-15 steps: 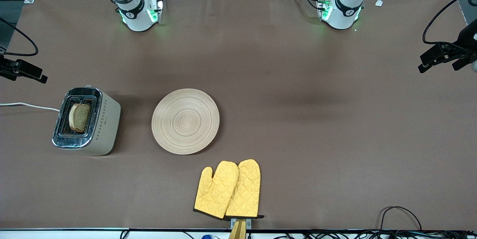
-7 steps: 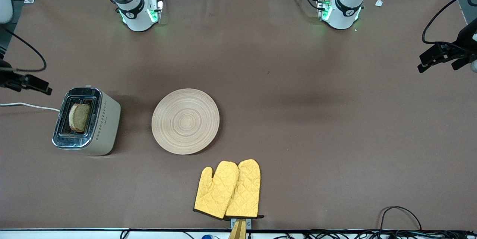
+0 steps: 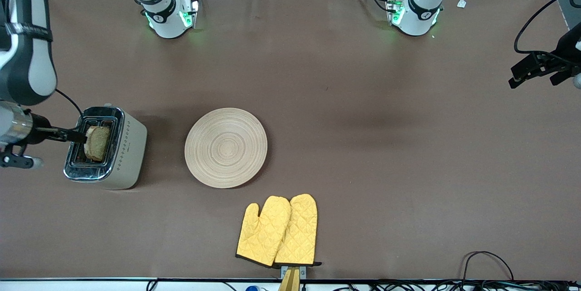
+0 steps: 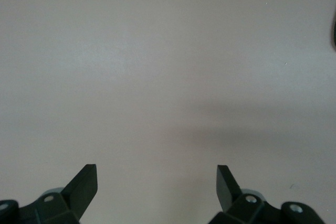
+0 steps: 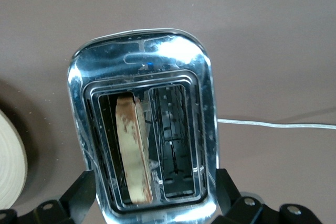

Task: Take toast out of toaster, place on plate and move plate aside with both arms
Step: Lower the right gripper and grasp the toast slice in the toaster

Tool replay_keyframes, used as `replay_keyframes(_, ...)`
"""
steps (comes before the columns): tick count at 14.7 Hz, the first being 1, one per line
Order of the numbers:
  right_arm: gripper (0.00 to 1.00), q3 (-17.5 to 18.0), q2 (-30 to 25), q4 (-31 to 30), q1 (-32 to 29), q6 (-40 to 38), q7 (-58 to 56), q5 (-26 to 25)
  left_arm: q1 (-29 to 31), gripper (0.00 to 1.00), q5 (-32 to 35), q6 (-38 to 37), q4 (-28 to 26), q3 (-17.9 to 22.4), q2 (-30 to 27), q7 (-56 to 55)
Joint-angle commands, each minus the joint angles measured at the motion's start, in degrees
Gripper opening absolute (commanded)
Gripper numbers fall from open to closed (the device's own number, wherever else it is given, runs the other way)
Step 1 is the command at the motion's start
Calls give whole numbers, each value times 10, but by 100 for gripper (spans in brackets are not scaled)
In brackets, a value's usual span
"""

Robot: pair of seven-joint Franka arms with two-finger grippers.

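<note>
The toast (image 3: 96, 142) stands on edge in one slot of a beige and chrome toaster (image 3: 129, 145) at the right arm's end of the table. The wooden plate (image 3: 226, 147) lies flat beside the toaster, toward the table's middle. My right gripper (image 3: 68, 141) hangs over the toaster, open and empty. In the right wrist view its fingers (image 5: 156, 182) straddle the toaster's (image 5: 142, 51) width above the toast (image 5: 134, 150), with the plate's rim (image 5: 8, 166) at the edge. My left gripper (image 3: 533, 83) waits over the left arm's end of the table, open (image 4: 157, 174) above bare cloth.
A pair of yellow oven mitts (image 3: 279, 231) lies nearer the front camera than the plate, by the table's front edge. The toaster's white cord (image 5: 273, 124) trails off toward the table's end. Brown cloth covers the whole table.
My right arm has swung in from the table's end and its gripper now hangs over the toaster. The left arm, toast and plate have not moved.
</note>
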Motion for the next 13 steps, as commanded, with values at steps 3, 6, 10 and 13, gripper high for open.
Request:
replay_keyframes(3,100,4,18,-12,13,4,2,-4,1,100,11,-11,13,-1,6,5)
replay_keyframes(6,0,4,20,-13,25,-13,3,-4,1,100,11,-16,13,-1,6,5)
replay_keyframes(10,0,4,26,-8,22,-13,2,-4,-2,100,11,-22,14,-1,6,2)
replay_keyframes(13,0,4,24,27,26,-27,0,-6,-3,100,11,-22,14,-1,6,2)
